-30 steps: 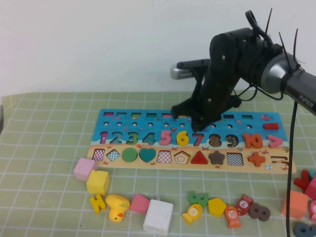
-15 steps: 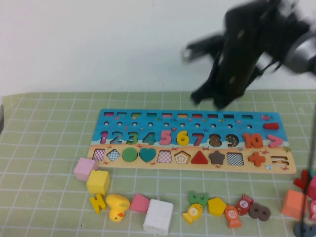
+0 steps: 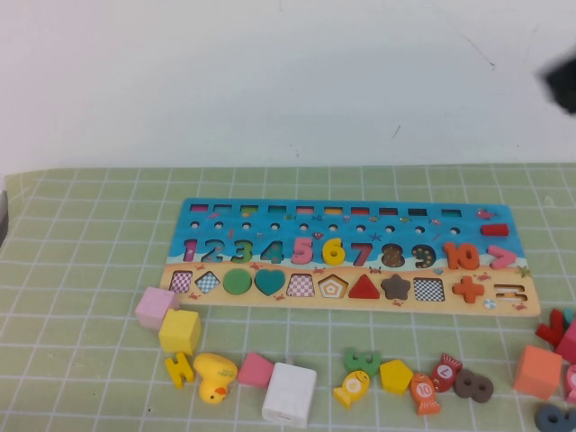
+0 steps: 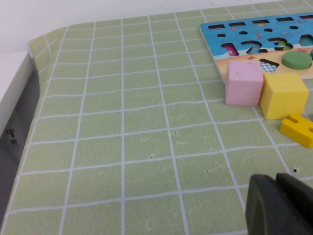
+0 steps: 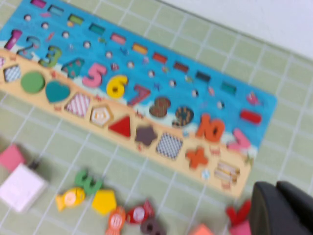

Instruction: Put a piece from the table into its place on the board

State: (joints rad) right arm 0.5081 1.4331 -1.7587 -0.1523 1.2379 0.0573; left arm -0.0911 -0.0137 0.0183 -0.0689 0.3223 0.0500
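Note:
The yellow numeral 6 lies flat in its slot on the board, between the pink 5 and the red 7. It also shows in the right wrist view, with the board far below the camera. My right gripper is shut and empty, high above the table's right side. In the high view only a dark blur of the right arm shows at the right edge. My left gripper is shut and empty, low over the mat, left of the board's corner.
Loose pieces lie in front of the board: pink cube, yellow cube, yellow duck, white block, green 3, yellow pentagon, brown 8, orange block.
The right arm has lifted off the board near the 6 and swung up and to the right, almost out of the high view. The 6 stays in its slot.

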